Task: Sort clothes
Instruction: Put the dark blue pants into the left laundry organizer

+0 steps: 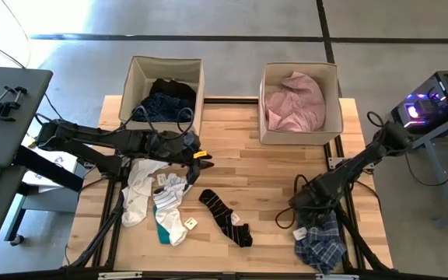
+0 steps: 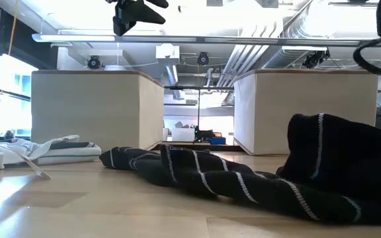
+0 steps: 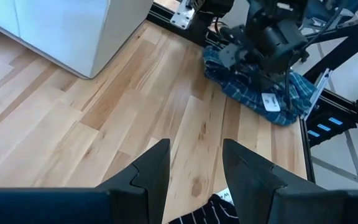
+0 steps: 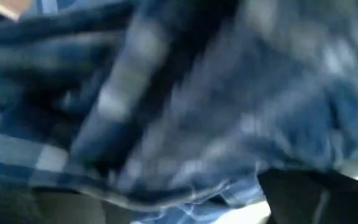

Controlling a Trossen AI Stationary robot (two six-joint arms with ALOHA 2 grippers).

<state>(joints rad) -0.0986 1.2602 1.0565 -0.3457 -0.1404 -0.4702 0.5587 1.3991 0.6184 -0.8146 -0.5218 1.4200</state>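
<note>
A blue-white plaid shirt lies bunched at the table's near right corner. My right gripper is low over its far edge and pointing steeply down. Its fingers stand wide apart, and the plaid cloth fills its wrist view. My left gripper hangs open above the bare wood at mid-left with nothing between its fingers. Black striped socks lie at the centre front, and white and teal socks lie to their left. A navy dotted shirt and a black garment sit in the left box. A pale pink shirt sits in the right box. My right gripper comes down on the plaid shirt from above, slanting toward the table's near edge, with its fingers spread over the cloth. Whether a finger touches the cloth, I cannot tell, because that view is blurred. The shirt lies on the table.
Two beige fabric boxes stand side by side at the far edge. Bare wood lies between the boxes and the socks. The table's black frame rail runs just beyond the plaid shirt.
</note>
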